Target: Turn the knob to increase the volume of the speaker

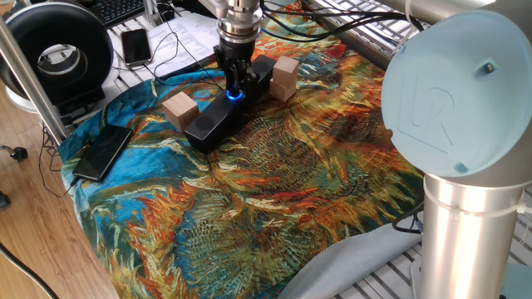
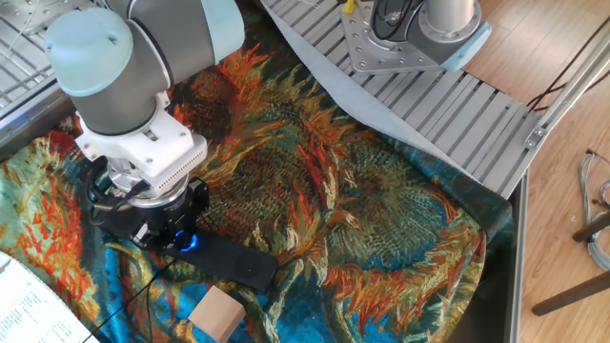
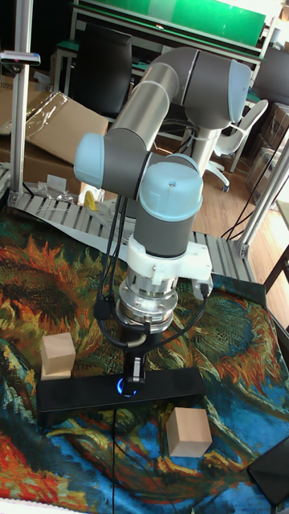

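The speaker (image 1: pixel 206 124) is a long black bar lying diagonally on the patterned cloth; it also shows in the other fixed view (image 2: pixel 235 264) and in the tall view (image 3: pixel 172 387). Its knob (image 1: pixel 235 94) glows blue at mid-top (image 2: pixel 189 241) (image 3: pixel 126 388). My gripper (image 1: pixel 234 85) points straight down onto the knob, with its fingers shut on it (image 3: pixel 133 377). In the other fixed view the wrist hides most of the gripper (image 2: pixel 176 232) and the speaker's far half.
Three pale wooden blocks flank the speaker (image 1: pixel 179 108) (image 1: pixel 285 76), two of them stacked. A flat black phone (image 1: pixel 102 152) lies at the cloth's left edge, and a big round black fan (image 1: pixel 58 51) stands behind it. Cables and a second phone (image 1: pixel 135 46) lie at the back.
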Robot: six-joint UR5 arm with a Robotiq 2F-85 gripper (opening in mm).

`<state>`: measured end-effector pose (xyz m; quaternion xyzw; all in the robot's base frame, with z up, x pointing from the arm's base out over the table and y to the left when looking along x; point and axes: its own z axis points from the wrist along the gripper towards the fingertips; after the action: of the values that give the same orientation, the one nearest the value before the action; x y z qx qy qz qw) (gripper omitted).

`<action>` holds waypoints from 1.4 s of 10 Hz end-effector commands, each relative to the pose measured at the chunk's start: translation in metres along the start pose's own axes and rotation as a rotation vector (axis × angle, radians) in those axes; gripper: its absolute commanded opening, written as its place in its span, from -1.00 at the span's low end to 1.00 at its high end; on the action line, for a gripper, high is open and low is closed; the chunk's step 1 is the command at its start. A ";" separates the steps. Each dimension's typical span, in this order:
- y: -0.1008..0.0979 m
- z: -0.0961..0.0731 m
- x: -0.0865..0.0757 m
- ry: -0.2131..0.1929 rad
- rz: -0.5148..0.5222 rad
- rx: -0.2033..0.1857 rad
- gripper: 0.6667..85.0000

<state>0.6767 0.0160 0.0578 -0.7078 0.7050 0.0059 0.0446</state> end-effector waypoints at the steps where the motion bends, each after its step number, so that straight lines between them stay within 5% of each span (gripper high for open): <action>1: 0.000 -0.003 0.000 0.000 0.019 -0.002 -0.39; 6: -0.004 -0.003 0.003 0.007 0.034 0.009 -0.53; 9: -0.006 -0.003 0.008 0.025 0.046 0.019 -0.42; 11: 0.001 -0.003 0.009 0.030 0.089 -0.008 -0.23; 14: 0.001 -0.003 0.000 -0.006 0.202 -0.007 -0.23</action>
<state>0.6760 0.0107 0.0589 -0.6612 0.7494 0.0040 0.0359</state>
